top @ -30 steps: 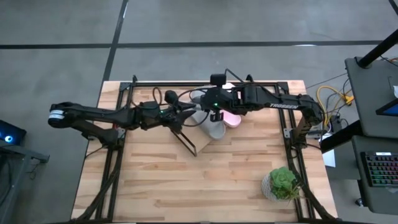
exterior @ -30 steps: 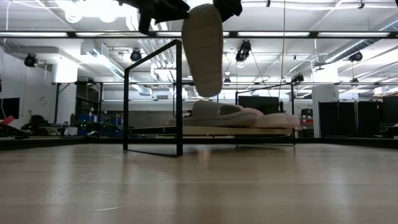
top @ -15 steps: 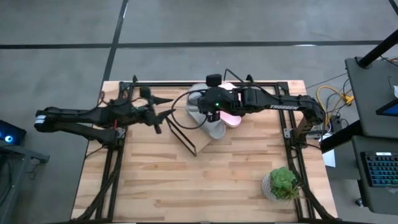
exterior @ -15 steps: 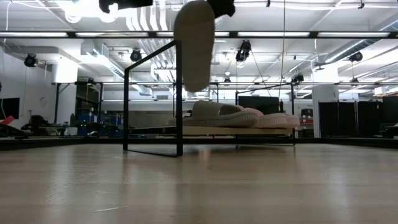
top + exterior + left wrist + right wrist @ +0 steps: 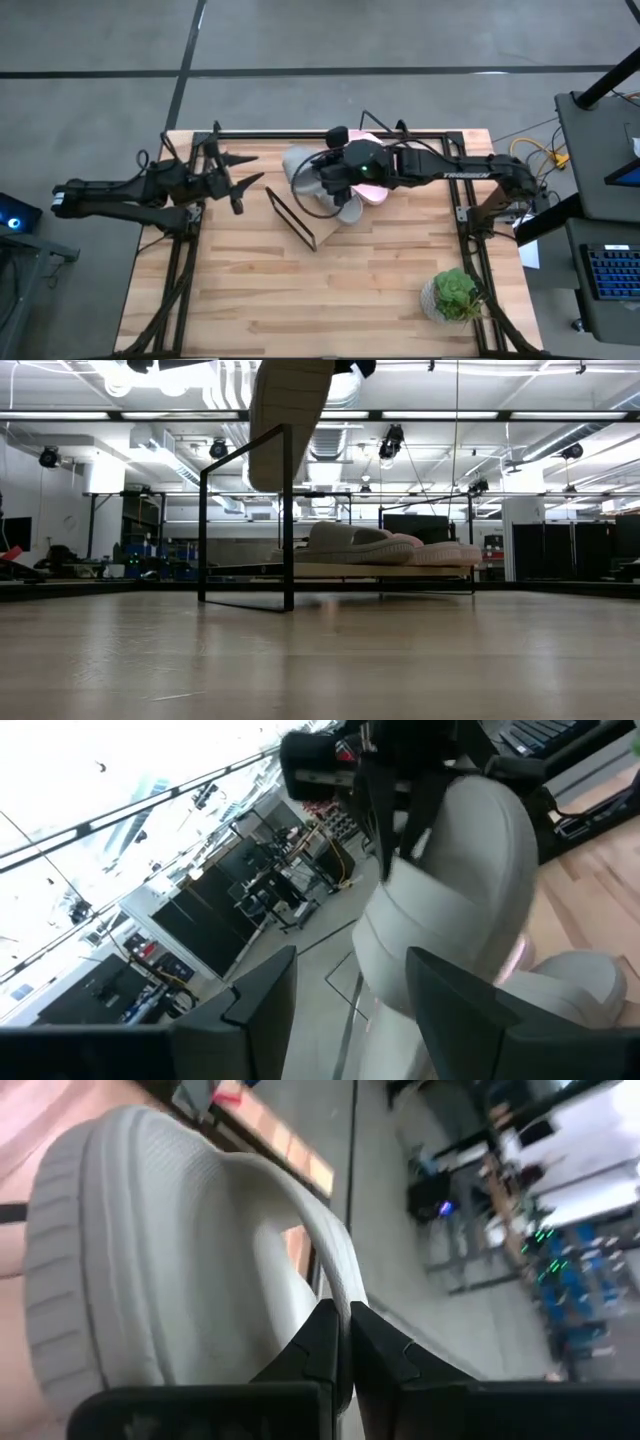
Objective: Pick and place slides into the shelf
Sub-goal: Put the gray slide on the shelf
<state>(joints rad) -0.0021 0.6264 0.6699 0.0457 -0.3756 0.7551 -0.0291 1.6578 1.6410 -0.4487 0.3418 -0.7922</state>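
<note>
While right pincer (image 5: 340, 1342) grips grey slide (image 5: 150, 1260), left pincer (image 5: 232, 183) waits apart.

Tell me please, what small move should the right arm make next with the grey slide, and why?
Probably lower it toward the shelf. The right end effector is shut on the strap of a grey slide, which hangs high above the table in the low view. Other slides already lie on the shelf, so it should go beside them. The left end effector waits open, off to the side.

wooden table (image 5: 250, 290): shelf (image 5: 300, 215), plant (image 5: 452, 294)
</note>
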